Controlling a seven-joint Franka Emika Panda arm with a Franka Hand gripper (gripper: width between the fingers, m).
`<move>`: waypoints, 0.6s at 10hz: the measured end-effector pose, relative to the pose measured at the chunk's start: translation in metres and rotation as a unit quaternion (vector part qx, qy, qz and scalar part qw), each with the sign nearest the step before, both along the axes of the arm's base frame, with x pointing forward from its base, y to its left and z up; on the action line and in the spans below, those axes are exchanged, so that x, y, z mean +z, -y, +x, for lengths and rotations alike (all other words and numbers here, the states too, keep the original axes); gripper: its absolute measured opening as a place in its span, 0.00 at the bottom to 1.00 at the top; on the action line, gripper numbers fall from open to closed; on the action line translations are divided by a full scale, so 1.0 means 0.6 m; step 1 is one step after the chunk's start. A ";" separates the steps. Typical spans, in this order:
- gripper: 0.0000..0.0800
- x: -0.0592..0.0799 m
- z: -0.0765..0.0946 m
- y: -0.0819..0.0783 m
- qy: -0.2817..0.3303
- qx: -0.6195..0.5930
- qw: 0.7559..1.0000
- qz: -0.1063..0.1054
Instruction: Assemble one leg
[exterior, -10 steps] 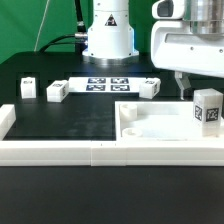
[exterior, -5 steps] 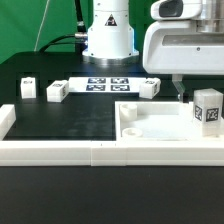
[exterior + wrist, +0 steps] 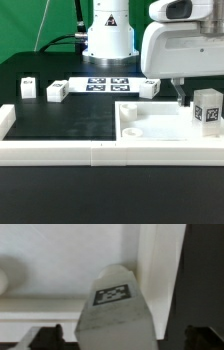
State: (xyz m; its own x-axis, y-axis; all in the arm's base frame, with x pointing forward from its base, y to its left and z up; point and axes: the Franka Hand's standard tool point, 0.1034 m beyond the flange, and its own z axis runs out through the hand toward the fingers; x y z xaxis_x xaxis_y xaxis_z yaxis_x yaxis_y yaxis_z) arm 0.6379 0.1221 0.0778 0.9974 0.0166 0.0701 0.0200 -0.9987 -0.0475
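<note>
While a green backdrop fills the upper left of the exterior frame, the black counter (image 3: pixel 60 122) spreads across the middle, edged along the lower part by long white border rails (image 3: pixel 100 152). At upper centre the arm's white base (image 3: pixel 107 35) stands behind the marker board (image 3: pixel 105 84), which lies flat on the counter. Three small white pegs rest on the counter near it: one (image 3: pixel 28 87) at far left, one (image 3: pixel 56 92) just beside the board's left end, one (image 3: pixel 150 87) at its right end. A large white panel (image 3: pixel 165 122) with a raised rim lies at lower right.

The leg (image 3: pixel 208 107) stands upright on the panel at the right edge of the frame, its tag facing the camera. The tool (image 3: pixel 181 97) hangs under the arm's white head at upper right, its fingers on either side of the leg and apart from it. In the wrist view the leg (image 3: pixel 116 308) rises between the two dark fingertips (image 3: pixel 52 334), with gaps on both sides: the tool is spread wide and grips nothing.
</note>
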 end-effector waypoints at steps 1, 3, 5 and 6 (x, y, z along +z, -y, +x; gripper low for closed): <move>0.56 0.000 0.000 0.000 0.000 0.000 1.000 0.000; 0.36 0.000 0.000 0.002 0.000 -0.001 1.000 -0.001; 0.36 0.000 0.000 0.002 -0.001 -0.025 1.000 0.001; 0.36 0.000 0.000 0.003 -0.002 -0.034 0.999 0.002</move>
State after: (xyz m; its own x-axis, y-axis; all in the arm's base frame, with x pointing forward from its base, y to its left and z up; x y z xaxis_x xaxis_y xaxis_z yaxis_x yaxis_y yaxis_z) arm 0.6379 0.1203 0.0776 0.9965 -0.0518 0.0655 -0.0484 -0.9975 -0.0514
